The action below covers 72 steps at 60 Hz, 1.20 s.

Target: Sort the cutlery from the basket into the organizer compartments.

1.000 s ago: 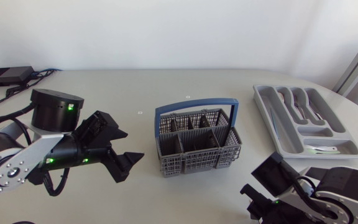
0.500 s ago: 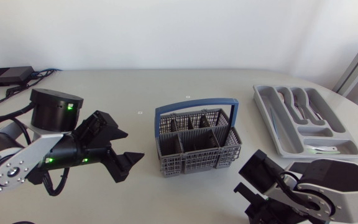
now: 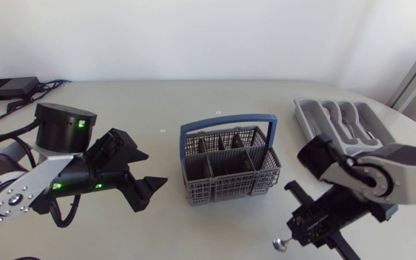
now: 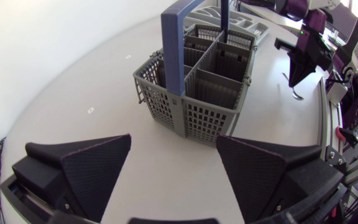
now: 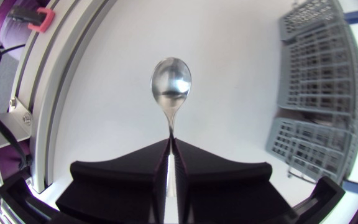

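The grey basket [image 3: 230, 167] with a blue handle stands mid-table; no cutlery sticks out of it. The grey organizer [image 3: 303, 115] lies at the far right, partly hidden behind my right arm, with some cutlery in its long compartments. My right gripper [image 3: 303, 230] hangs near the table's front edge, right of the basket, shut on the handle of a metal spoon [image 5: 171, 82]. The spoon's bowl [image 3: 278, 245] points away from the fingers. My left gripper [image 3: 144, 173] rests open left of the basket [image 4: 194, 81], with nothing between its fingers [image 4: 95, 168].
A black box with cables [image 3: 7, 88] sits at the far left corner. Bare tabletop lies between the basket and the organizer and behind the basket. The basket [image 5: 319, 93] stands off to one side of the spoon in the right wrist view.
My right gripper has closed on the spoon. Its arm has turned near the front edge, in front of the organizer. The left arm has not moved.
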### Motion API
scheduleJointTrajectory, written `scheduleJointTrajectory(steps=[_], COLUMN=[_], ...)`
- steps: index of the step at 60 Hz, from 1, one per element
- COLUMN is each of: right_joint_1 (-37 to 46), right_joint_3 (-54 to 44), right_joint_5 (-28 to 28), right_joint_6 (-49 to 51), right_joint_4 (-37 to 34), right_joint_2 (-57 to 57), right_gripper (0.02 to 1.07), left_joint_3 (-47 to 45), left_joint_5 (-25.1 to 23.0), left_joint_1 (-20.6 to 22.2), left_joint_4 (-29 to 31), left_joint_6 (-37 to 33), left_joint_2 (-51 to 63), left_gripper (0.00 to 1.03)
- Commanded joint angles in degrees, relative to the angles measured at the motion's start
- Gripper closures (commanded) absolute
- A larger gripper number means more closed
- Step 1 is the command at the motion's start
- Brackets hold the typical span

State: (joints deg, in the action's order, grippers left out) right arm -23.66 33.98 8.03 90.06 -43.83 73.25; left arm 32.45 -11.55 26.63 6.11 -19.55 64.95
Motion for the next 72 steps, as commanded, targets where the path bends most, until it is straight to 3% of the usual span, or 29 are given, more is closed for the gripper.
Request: scheduleJointTrajectory(steps=[1,16,37,56,72], right_joint_1=[4.3,23.9,48.3,58.0,61.2], right_joint_3=[5.1,12.0,20.8,35.9,41.7], right_joint_5=[3.3,12.7,13.6,12.8,8.9], right_joint_6=[1.2,9.3,22.7,25.9,26.5], right_joint_4=[-2.3,-5.4,0.1,2.3,8.3], right_joint_2=[-2.5,-1.7,16.5,31.4,41.4], right_gripper=[1.01,1.01,1.01,1.01,1.01], left_joint_3=[-1.1,-1.0,0.2,1.3,1.7], left_joint_5=[-0.4,-0.4,-0.3,-0.1,-0.1], left_joint_1=[-0.6,0.0,1.6,2.9,3.2], left_joint_4=[-0.5,-0.5,0.0,1.4,2.3], left_joint_6=[-0.5,-0.2,0.6,0.7,0.7], left_joint_2=[0.4,0.3,0.1,-0.3,-0.6], left_gripper=[0.09,0.09,0.09,0.09,0.09])
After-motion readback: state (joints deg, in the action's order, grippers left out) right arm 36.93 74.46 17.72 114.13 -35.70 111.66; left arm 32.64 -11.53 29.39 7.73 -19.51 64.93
